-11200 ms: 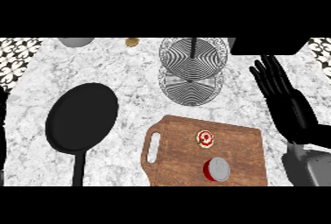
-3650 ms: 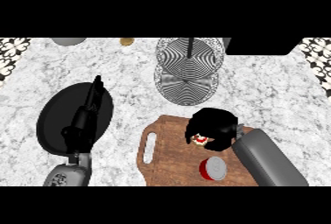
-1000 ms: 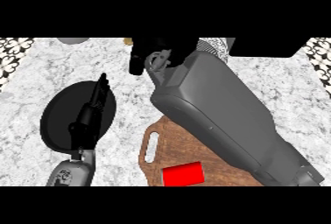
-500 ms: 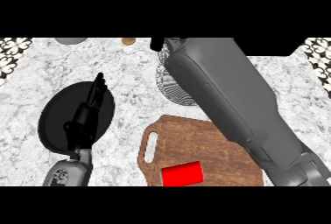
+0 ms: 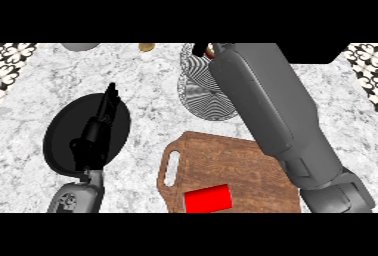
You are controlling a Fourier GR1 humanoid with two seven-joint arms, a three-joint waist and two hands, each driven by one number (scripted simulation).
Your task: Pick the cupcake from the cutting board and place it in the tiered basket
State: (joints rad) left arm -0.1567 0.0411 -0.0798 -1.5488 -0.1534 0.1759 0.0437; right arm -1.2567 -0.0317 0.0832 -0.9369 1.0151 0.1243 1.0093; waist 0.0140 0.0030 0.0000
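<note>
My right forearm (image 5: 280, 120) runs from the lower right across the wooden cutting board (image 5: 214, 160) to the tiered basket (image 5: 203, 97), a striped wire basket at the back. My right hand (image 5: 199, 50) is above the basket's far side, mostly hidden by the forearm. Its fingers are curled round the cupcake (image 5: 210, 48), of which only a small reddish bit shows. My left hand (image 5: 96, 130) lies open with straight fingers above a black pan (image 5: 63, 135) on the left.
A red can (image 5: 208, 198) sits at the board's near edge. A grey object (image 5: 80, 46) and a small brown object (image 5: 146, 47) stand at the counter's back edge. Patterned tiles border the marble counter on both sides.
My right arm has swung to the right, carrying the hand from left of the basket to above its far side. The left hand has not moved.
</note>
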